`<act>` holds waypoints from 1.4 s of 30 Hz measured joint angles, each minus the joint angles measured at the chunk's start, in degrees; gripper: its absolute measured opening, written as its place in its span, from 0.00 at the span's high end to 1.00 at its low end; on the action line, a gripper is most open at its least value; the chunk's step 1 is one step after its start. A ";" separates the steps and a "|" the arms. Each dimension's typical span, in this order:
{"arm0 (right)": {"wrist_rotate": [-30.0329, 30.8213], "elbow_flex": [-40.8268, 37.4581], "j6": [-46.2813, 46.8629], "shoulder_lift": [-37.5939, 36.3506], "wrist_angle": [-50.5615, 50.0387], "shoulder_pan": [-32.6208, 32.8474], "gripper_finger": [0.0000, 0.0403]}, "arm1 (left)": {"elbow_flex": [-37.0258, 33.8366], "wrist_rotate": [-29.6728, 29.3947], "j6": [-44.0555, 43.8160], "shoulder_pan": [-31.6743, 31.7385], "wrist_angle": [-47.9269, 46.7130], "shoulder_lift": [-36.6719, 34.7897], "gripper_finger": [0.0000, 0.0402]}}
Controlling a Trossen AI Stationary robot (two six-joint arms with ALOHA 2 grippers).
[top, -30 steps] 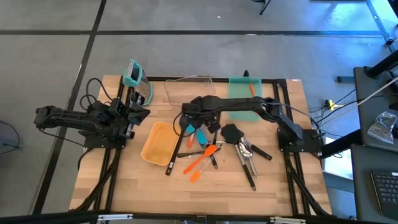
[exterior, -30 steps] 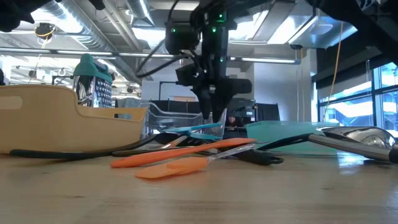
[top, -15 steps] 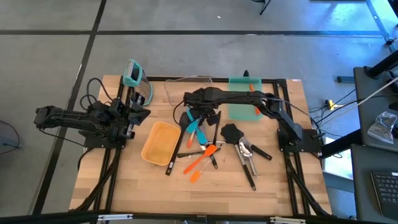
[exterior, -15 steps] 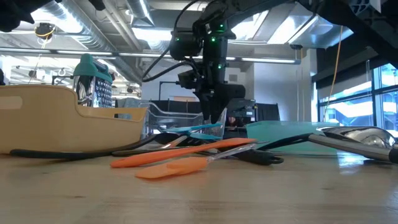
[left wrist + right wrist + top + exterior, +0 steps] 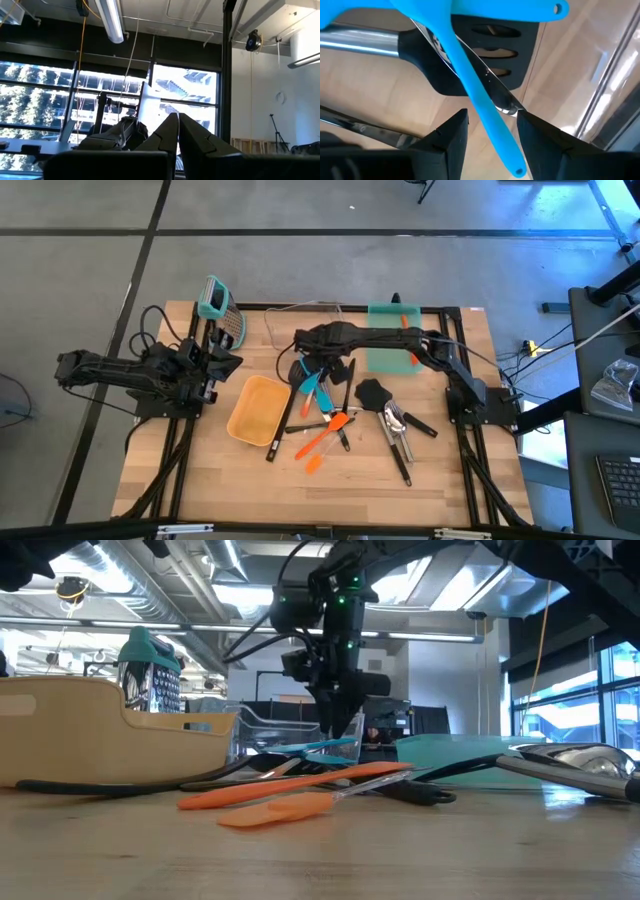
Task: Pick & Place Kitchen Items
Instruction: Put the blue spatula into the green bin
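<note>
The kitchen items lie loose mid-table: two teal spatulas point(image 5: 311, 387), orange spatulas point(image 5: 325, 438), black slotted turners point(image 5: 373, 392) and a silver scoop point(image 5: 396, 426). My right gripper point(image 5: 318, 374) points down over the teal ones, open. In the right wrist view its fingers point(image 5: 450, 140) stand on either side of one teal spatula's handle point(image 5: 487, 120) without touching it. That handle lies across a thin metal piece point(image 5: 506, 105) and a black slotted turner head point(image 5: 490, 65). My left gripper point(image 5: 175, 131) waits shut at the table's left, pointing up into the room.
A yellow tray point(image 5: 252, 408) lies left of the pile. A clear container point(image 5: 305, 326), a teal board point(image 5: 392, 345) and a grater point(image 5: 222, 315) stand along the far edge. Bare wood stretches along the near edge.
My right gripper has shifted a little toward the table's far edge and rolled slightly. Its finger gap is unchanged. The teal spatula it partly covered now shows more in the high view. The utensils have not moved.
</note>
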 joint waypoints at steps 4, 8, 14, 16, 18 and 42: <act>0.00 0.00 0.72 0.00 -0.01 0.00 0.57 | 0.00 0.00 0.00 -0.01 0.00 0.02 0.98; 0.00 -0.02 1.72 0.88 -0.65 -0.11 0.57 | 0.01 0.00 -0.11 0.00 0.00 0.02 0.98; 0.21 0.00 2.09 2.57 -1.02 -0.11 0.57 | 0.00 0.02 -0.11 -0.01 0.02 0.00 0.98; 0.17 -0.02 2.68 2.79 -1.46 -0.15 0.57 | 0.00 0.02 -0.13 -0.02 0.02 0.01 0.98; 0.20 0.00 2.86 2.96 -0.87 -0.17 0.57 | 0.00 0.02 -0.13 0.00 0.02 0.00 0.98; 0.19 0.00 6.05 3.15 -4.88 1.53 0.57 | 0.00 0.02 -0.13 -0.02 0.07 0.00 0.98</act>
